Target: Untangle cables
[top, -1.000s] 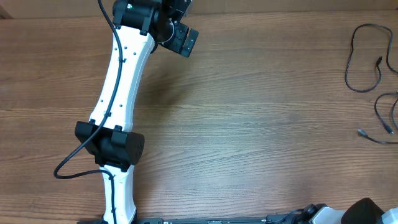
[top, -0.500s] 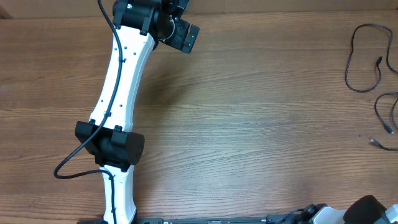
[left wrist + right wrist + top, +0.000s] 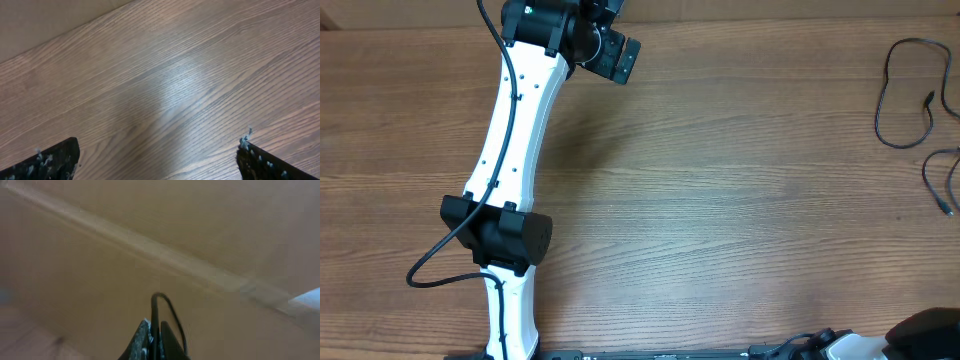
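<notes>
The wood-grain tabletop [image 3: 720,200] filled the overhead view, with loose thin black cables [image 3: 878,115] lying near its edge at about 2 to 3 o'clock. The left wrist and overhead cameras showed the left pincer [image 3: 157,162], spread wide above the wood and gripping nothing. Only the right wrist camera showed the right pincer [image 3: 154,342], pinched together on a thin cable loop [image 3: 170,307] before a blurred beige wall [image 3: 100,255].

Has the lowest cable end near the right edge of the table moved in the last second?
Yes. The cable end slid right and out of the overhead view, while the looped cable near it stayed put.
</notes>
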